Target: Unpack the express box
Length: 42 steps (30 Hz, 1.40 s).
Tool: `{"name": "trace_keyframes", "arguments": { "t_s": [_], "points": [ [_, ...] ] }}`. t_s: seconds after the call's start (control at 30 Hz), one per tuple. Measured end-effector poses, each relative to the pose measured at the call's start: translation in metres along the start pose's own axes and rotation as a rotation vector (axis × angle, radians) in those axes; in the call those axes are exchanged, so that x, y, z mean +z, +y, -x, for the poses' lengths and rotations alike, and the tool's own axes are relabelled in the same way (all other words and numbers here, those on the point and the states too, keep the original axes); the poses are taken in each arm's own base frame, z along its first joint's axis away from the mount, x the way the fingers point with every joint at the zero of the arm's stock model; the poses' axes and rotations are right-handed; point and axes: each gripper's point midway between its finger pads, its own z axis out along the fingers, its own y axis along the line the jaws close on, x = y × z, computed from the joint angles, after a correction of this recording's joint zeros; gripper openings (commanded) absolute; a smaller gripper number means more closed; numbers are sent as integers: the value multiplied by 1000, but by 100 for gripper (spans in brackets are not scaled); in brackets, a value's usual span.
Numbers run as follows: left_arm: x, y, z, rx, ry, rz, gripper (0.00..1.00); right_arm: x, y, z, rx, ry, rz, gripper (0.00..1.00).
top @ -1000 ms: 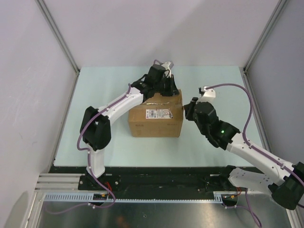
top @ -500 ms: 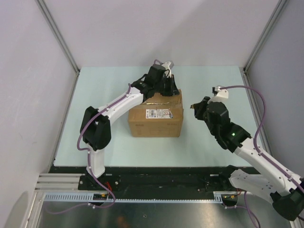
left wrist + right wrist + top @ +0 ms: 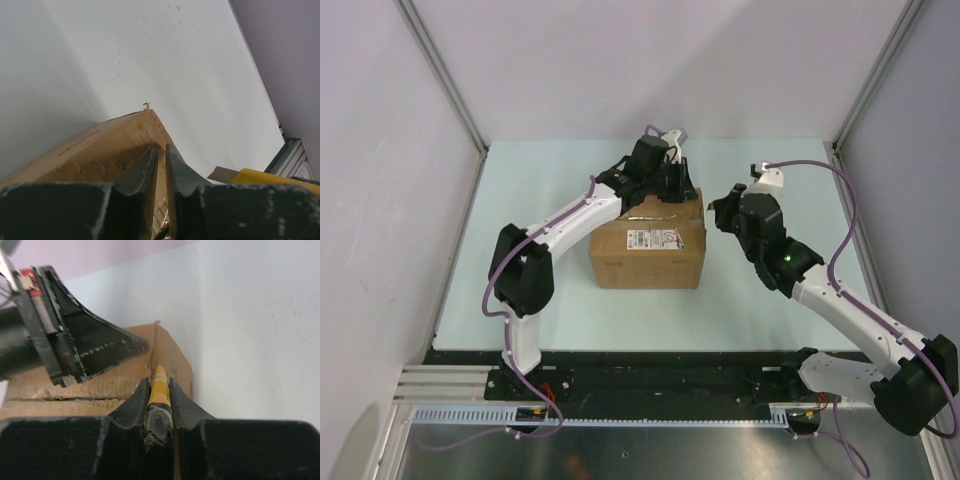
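The express box (image 3: 648, 258), brown cardboard with a white label (image 3: 653, 239), stands mid-table. My left gripper (image 3: 675, 187) lies on its far top edge. In the left wrist view its jaws (image 3: 161, 148) are nearly together over the cardboard (image 3: 95, 150), with a thin strip of corrugated edge in the gap. My right gripper (image 3: 717, 212) hovers at the box's far right corner. In the right wrist view it (image 3: 158, 381) is shut on a yellow utility knife (image 3: 159, 391), whose tip points along the box's right top edge (image 3: 170, 357). The knife (image 3: 270, 176) also shows right of the left fingers.
The pale green tabletop (image 3: 770, 300) is walled by white panels, with aluminium posts at the back corners (image 3: 480, 150). A black rail with both arm bases runs along the near edge (image 3: 660, 370). The left gripper's black finger (image 3: 100, 347) lies close to the knife tip.
The right arm drew back from the box's right side, then swung to its far right corner with the knife. The left arm and the box have not moved.
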Motion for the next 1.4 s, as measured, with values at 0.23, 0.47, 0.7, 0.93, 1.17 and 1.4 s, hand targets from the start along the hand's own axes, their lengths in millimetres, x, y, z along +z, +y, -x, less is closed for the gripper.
{"name": "trace_keyframes", "arguments": {
  "t_s": [0.23, 0.47, 0.7, 0.93, 1.17, 1.4],
  "points": [
    [0, -1, 0, 2, 1, -1, 19, 2, 12, 17, 19, -46, 40, 0],
    [0, -1, 0, 2, 1, -1, 19, 13, 12, 2, 5, -4, 39, 0],
    [0, -1, -1, 3, 1, -2, 19, 20, 6, -2, 1, 12, 21, 0],
    [0, -1, -1, 3, 1, -2, 19, 21, 8, -5, -2, 27, 32, 0],
    [0, -1, -1, 1, 3, 0, 19, 17, 16, -12, -20, 42, 45, 0],
    [-1, -1, -3, -13, 14, 7, 18, 10, 18, -18, -50, 42, 14, 0]
  ]
}}
